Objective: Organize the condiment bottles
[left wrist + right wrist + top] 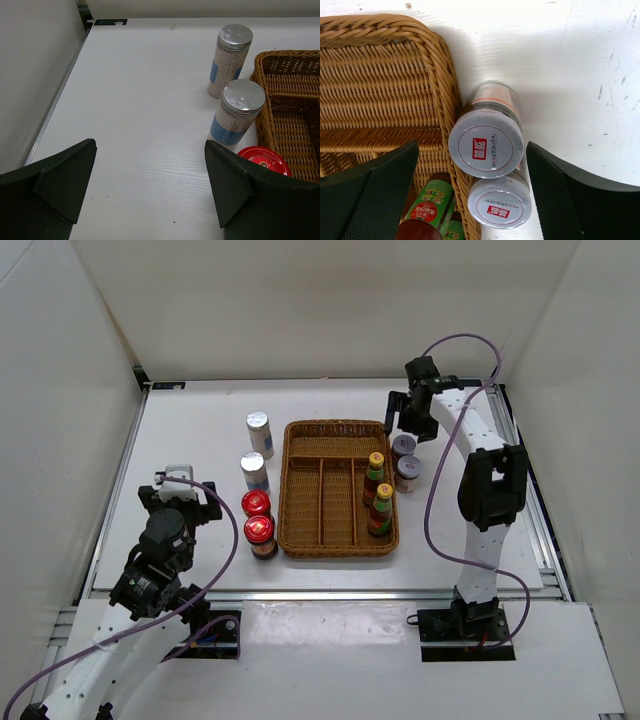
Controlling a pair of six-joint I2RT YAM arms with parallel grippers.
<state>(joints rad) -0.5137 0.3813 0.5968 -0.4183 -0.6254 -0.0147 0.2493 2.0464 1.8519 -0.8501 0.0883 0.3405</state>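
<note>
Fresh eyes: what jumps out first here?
The brown wicker tray mid-table, holding only two yellow-capped sauce bottles in its right compartment. Two shakers and two red-lidded jars line its left side; the right pincer, open, hangs over two grey-lidded jars at its right.

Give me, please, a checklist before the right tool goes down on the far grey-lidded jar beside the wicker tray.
1. Right tool open: ok.
2. Far grey-lidded glass jar roughly centred under it: ok.
3. Finger room beside brown wicker tray rim: not ok, jar stands close against it.
4. Gap to second grey-lidded jar: not ok, very close.
5. Free tray compartment: ok, three show nothing inside.
6. Left tool open, away over the white table: ok.
</note>
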